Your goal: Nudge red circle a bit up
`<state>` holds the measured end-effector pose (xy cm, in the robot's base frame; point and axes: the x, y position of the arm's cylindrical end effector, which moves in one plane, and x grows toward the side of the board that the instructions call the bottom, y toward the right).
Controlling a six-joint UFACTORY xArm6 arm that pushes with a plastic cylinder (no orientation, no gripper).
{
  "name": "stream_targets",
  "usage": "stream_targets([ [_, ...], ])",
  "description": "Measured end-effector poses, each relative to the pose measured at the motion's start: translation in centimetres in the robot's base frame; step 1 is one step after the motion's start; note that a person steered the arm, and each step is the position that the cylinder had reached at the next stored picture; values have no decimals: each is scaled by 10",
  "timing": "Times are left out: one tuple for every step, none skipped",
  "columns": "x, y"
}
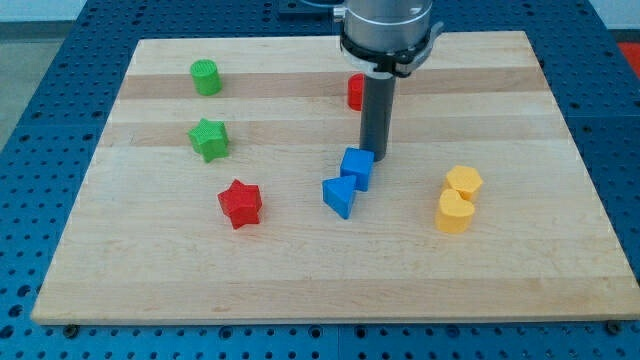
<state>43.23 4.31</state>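
Note:
The red circle (pixel 354 92) sits near the view's top centre, partly hidden behind my rod. My tip (pixel 375 157) rests on the board below the red circle, just to the upper right of the blue cube (pixel 357 167) and close to touching it. A blue triangle-like block (pixel 339 196) lies just below and left of the cube.
A green circle (pixel 206 77) and a green star (pixel 209 139) are at the view's left. A red star (pixel 240 204) lies left of the blue blocks. Two yellow blocks (pixel 463 182) (pixel 454 212) sit at the right. The wooden board (pixel 320 290) ends on all sides.

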Motion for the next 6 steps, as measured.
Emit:
stream_targets([
  [16,-8],
  [14,-8],
  [-21,-8],
  [-33,1],
  [-66,10],
  [-89,12],
])
